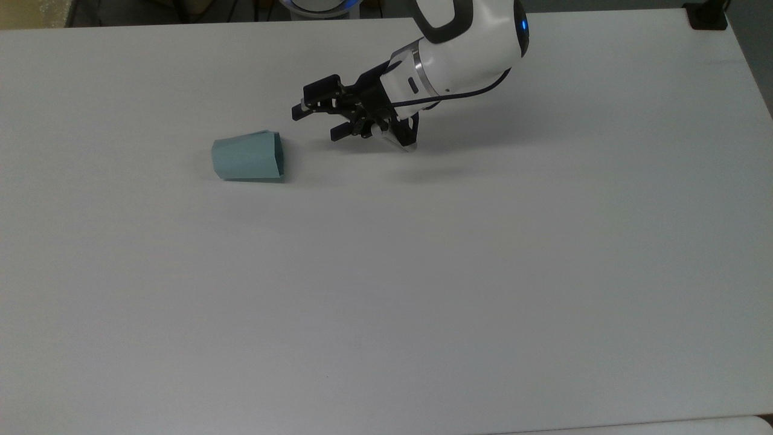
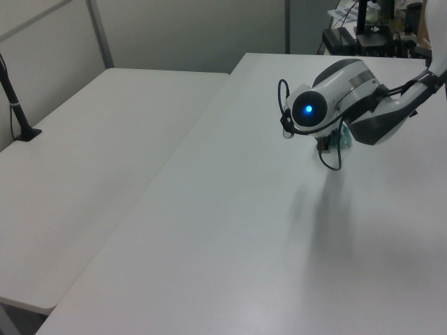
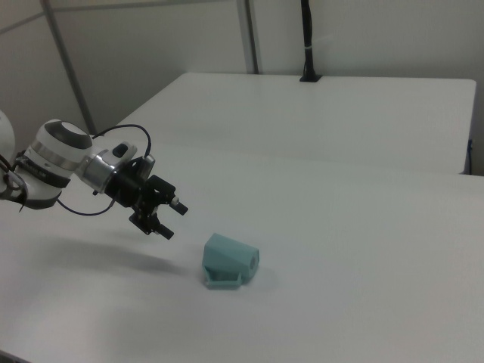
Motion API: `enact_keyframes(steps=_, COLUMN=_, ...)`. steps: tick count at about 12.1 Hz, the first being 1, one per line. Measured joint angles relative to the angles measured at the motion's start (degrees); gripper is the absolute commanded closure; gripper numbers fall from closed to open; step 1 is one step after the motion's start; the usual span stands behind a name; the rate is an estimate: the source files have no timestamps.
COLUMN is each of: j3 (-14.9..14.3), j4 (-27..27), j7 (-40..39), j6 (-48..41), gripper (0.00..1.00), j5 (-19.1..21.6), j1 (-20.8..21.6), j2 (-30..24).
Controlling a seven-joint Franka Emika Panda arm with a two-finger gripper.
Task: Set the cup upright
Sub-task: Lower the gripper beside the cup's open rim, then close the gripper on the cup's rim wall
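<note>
White table (image 1: 423, 272), cup (image 1: 247, 156) on its side, fingers (image 1: 314, 122) open, empty, near its rim.

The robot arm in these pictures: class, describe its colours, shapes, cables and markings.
The arm has a glossy white rounded shell with dark grey bands and a silver ring at the wrist. A round blue light glows on a joint. A thin black cable loops along it. The gripper is black and angular, with two short jaws.

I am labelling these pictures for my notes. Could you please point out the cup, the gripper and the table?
cup (image 1: 247, 157): top view, on its faceted side wall.
gripper (image 1: 315, 122): top view, midway between the two black fingertips.
table (image 1: 423, 290): top view, on a bare part of the white top.
</note>
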Motion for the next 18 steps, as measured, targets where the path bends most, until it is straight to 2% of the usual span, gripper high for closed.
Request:
enact_keyframes(steps=3, j3=0.0, j4=-0.6, j7=4.8, j6=0.0, gripper=0.0, j5=-3.0, j1=0.0, j2=1.4)
enact_keyframes(steps=7, j3=-0.3, j4=-1.7, j7=6.7, j6=0.0, gripper=0.0, j5=-5.8, j1=-1.7, j2=2.5)
enact_keyframes(steps=9, j3=-0.4, j4=-1.7, j7=8.0, j6=0.0, gripper=0.0, j5=-6.4, j1=-3.3, j2=3.0)
enact_keyframes(steps=14, j3=-0.4, j4=-2.0, j7=11.2, j6=0.0, gripper=0.02, j5=-6.4, j1=-4.2, j2=4.1)
enact_keyframes(steps=16, j3=-0.4, j4=-2.0, j7=11.3, j6=0.3, gripper=0.17, j5=-6.4, j1=-5.3, j2=4.4)
enact_keyframes(steps=17, j3=-0.4, j4=-2.0, j7=11.3, j6=0.6, gripper=0.29, j5=-6.5, j1=-5.5, j2=4.4)
enact_keyframes(steps=18, j3=-0.4, j4=-2.0, j7=11.2, j6=0.7, gripper=0.48, j5=-6.5, j1=-5.7, j2=4.4)
